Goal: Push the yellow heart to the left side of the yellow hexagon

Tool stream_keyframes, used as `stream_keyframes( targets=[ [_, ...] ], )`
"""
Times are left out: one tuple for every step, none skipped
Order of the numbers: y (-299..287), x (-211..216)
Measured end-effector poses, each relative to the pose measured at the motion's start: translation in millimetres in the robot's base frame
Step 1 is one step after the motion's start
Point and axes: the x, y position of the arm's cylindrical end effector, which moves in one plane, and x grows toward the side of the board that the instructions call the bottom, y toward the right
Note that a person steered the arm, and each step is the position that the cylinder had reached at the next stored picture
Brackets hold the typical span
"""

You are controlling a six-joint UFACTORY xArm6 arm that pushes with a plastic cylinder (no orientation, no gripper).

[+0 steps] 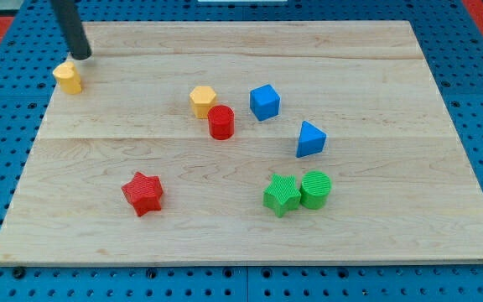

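Observation:
The yellow heart (69, 77) lies near the board's upper left corner. The yellow hexagon (202, 101) sits near the board's middle, toward the top, far to the heart's right. A red cylinder (220, 122) touches the hexagon's lower right side. My tip (82, 56) rests just above and slightly right of the yellow heart, close to it; whether it touches the heart I cannot tell.
A blue cube (265, 102) sits right of the hexagon, a blue triangular block (310, 139) further right. A red star (142, 194) lies at lower left. A green star (282, 195) and green cylinder (315, 189) touch at lower middle. The wooden board (392, 243) sits on a blue pegboard.

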Motion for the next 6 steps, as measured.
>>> stream_keyframes(
  targets=[
    [35,56],
    [54,72],
    [67,-5],
    [-10,26],
    [-30,69],
    [10,97]
  ],
)
